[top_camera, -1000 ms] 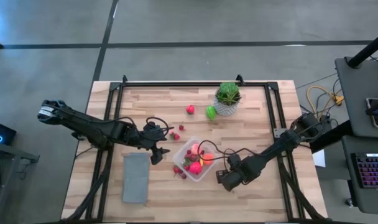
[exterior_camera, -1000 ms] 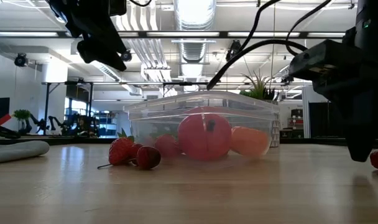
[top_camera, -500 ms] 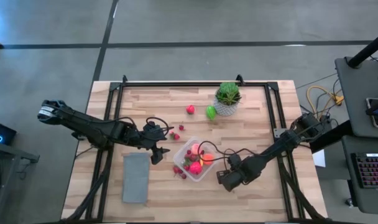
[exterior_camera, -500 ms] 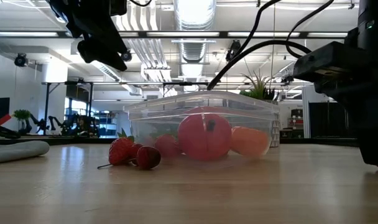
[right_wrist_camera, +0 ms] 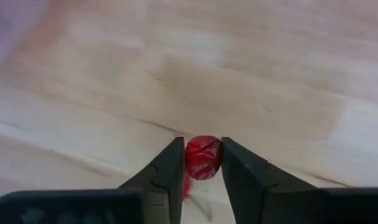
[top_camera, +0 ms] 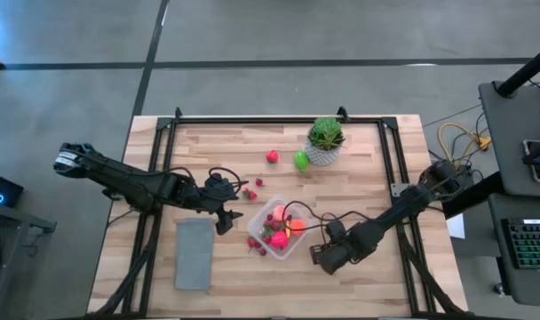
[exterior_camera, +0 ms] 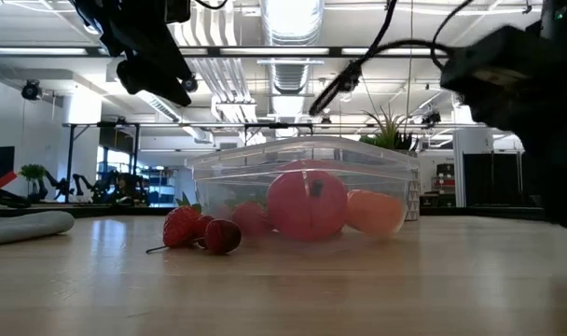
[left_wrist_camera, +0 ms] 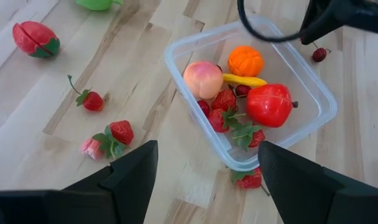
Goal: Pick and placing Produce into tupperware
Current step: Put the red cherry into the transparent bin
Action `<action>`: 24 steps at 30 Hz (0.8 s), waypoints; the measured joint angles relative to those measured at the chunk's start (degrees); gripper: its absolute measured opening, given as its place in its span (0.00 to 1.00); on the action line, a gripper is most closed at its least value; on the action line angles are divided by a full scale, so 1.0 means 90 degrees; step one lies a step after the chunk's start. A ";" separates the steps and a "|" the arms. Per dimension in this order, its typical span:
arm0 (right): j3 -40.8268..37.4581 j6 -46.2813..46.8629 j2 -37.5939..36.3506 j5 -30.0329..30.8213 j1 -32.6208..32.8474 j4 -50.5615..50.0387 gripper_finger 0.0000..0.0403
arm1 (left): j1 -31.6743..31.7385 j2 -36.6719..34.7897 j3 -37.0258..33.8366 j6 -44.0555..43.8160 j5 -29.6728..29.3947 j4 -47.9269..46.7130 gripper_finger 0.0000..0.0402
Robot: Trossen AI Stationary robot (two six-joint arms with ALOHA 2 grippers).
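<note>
Clear tupperware [top_camera: 282, 230] sits right of the table's [top_camera: 368, 160] centre, holding about nine pieces of produce. At its 4 o'clock, near the table's front edge, the right gripper [right_wrist_camera: 199, 163] pinches a small red berry [right_wrist_camera: 203, 157]. At its 9 o'clock, the left gripper [left_wrist_camera: 204, 163] hangs spread wide; open wood lies behind.

- A robotics lab or workshop, not a home.
- A wooden table [top_camera: 359, 160] in a black metal frame stands on a bare grey concrete floor [top_camera: 252, 36] marked with dark lines.
- Two dark robot arms [top_camera: 137, 185] are mounted at the table.
- The low view shows an open industrial ceiling with exposed ducts [exterior_camera: 288, 70] and strip lights [exterior_camera: 288, 14].
- More robot arms [exterior_camera: 88, 185] stand in the background.
- Beside the table is a desk with a keyboard [top_camera: 529, 242] and loose cables [top_camera: 461, 138].
</note>
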 joint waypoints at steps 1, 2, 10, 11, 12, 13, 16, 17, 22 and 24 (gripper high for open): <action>0.0000 0.0001 -0.0077 0.0124 0.0004 0.0016 0.22 | 0.0000 0.0000 0.0000 0.0000 0.0000 0.0001 0.65; 0.0000 0.0002 -0.0160 0.0264 0.0015 0.0016 0.22 | 0.0000 0.0008 0.0000 0.0000 0.0000 0.0002 0.65; 0.0000 -0.0646 -0.1125 0.1626 -0.0194 -0.0055 0.22 | 0.0000 0.0019 -0.0001 -0.0023 -0.0026 -0.0001 0.65; 0.0000 -0.0886 -0.1220 0.1685 -0.0289 -0.0039 0.23 | 0.0000 0.0019 0.0000 -0.0023 -0.0029 0.0000 0.65; 0.0000 -0.1174 -0.1299 0.1691 -0.0415 0.0022 0.23 | 0.0000 0.0019 -0.0001 -0.0021 -0.0039 0.0002 0.65; 0.0000 -0.1488 -0.1357 0.1692 -0.0558 0.0140 0.23 | 0.0000 0.0019 -0.0001 -0.0008 -0.0049 0.0002 0.65; 0.0000 -0.2475 -0.1415 0.1629 -0.1041 0.0710 0.23 | 0.0000 0.0019 -0.0002 0.0014 -0.0103 0.0010 0.65; 0.0000 -0.2805 -0.1414 0.1515 -0.1213 0.0998 0.23 | 0.0000 0.0019 -0.0002 0.0016 -0.0136 0.0010 0.65; 0.0002 -0.3778 -0.1233 0.1085 -0.1851 0.1912 0.25 | 0.0000 0.0019 -0.0002 -0.0027 -0.0143 -0.0049 0.65; 0.0002 -0.3955 -0.1166 0.0993 -0.1934 0.1937 0.28 | 0.0000 0.0019 -0.0002 -0.0038 -0.0143 -0.0082 0.65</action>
